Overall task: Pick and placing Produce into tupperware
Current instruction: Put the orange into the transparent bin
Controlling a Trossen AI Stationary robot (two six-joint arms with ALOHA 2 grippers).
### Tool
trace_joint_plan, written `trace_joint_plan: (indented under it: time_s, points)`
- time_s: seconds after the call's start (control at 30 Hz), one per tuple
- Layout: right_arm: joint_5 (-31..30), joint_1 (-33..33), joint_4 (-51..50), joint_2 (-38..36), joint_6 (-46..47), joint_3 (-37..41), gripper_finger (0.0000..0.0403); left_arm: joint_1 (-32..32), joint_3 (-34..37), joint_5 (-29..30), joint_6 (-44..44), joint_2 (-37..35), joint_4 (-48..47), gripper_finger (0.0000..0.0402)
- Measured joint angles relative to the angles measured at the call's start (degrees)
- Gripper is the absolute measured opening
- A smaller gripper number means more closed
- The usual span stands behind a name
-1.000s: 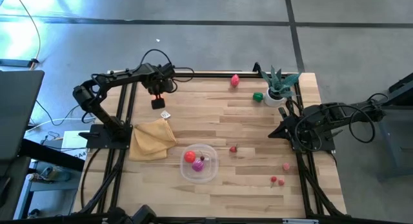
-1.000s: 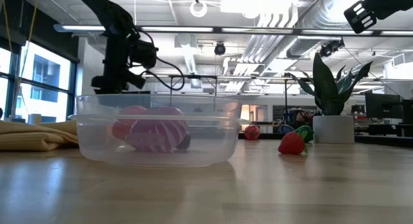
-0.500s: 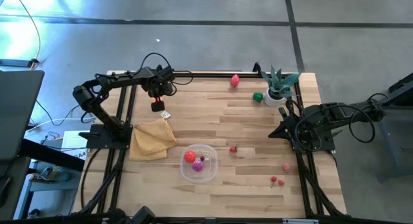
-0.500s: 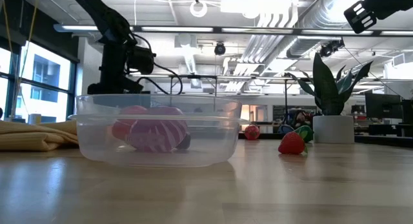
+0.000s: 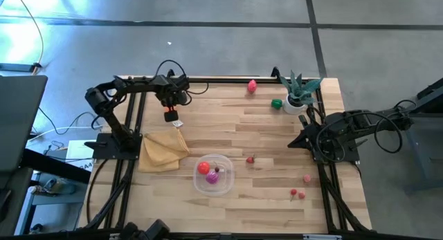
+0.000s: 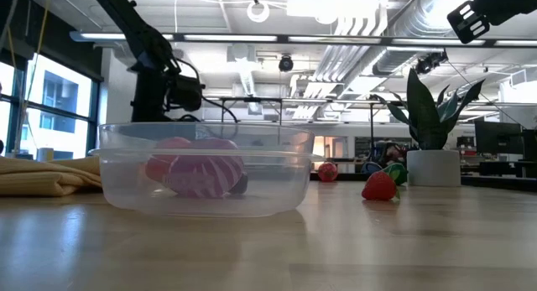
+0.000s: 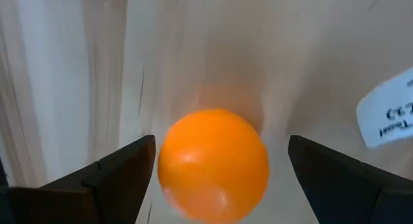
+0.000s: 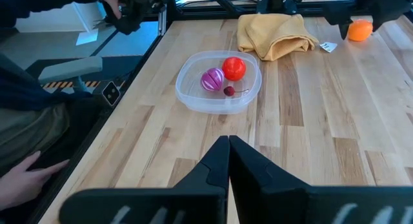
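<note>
Already the tupperware point(image 5: 213, 174) near the front of the surface point(image 5: 263, 136) holds three pieces of produce: a red fruit point(image 5: 203, 167), a magenta-purple one point(image 5: 212, 176) and a small dark cherry-like piece point(image 8: 228, 91), all resting on its floor. Loose pieces lie around it: a small red one point(image 5: 250, 159) just to its right, a pink one point(image 5: 306, 178) and a red pair point(image 5: 297, 194) toward the front right corner. A mustard-yellow cloth point(image 5: 164, 149) sits beside the container on its left.

Farther back, the left claw point(image 5: 169, 115) hangs low over the surface beyond the cloth, next to a small white tag point(image 5: 178, 122). Its fingers are spread wide, and the left wrist view shows an orange ball point(image 7: 213, 164) sitting on the wood between them, with gaps on both sides, so nothing is grasped yet. The step in hand looks like picking up this orange piece. Next it probably needs to settle a little lower, clench on the ball, lift and carry it over the cloth to the container.

The right claw point(image 8: 229, 161) is clenched empty, parked at the right edge. At the far edge lie a red-pink fruit point(image 5: 252, 86) and a green one point(image 5: 277, 103) beside the potted plant point(image 5: 299, 92).
</note>
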State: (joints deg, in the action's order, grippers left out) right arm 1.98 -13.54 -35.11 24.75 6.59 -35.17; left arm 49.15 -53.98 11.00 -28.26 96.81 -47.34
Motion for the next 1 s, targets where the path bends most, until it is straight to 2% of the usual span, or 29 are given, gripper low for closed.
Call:
trace_joint_plan:
  time_s: [0.33, 0.73, 1.0]
  points:
    - [0.0, 0.0, 0.0, 0.0, 0.0, 0.0, 0.0000, 0.0, 0.0, 0.6, -1.1, 0.0, 0.9, 0.0330]
    - [0.0, 0.0, 0.0, 0.0, 0.0, 0.0, 0.0000, 3.0, 1.9, 1.1, 1.6, 0.0, 0.6, 0.0281]
    - [0.0, 0.0, 0.0, 0.0, 0.0, 0.0, 0.0000, 3.0, 1.9, -1.5, 1.3, 0.0, 1.7, 0.0256]
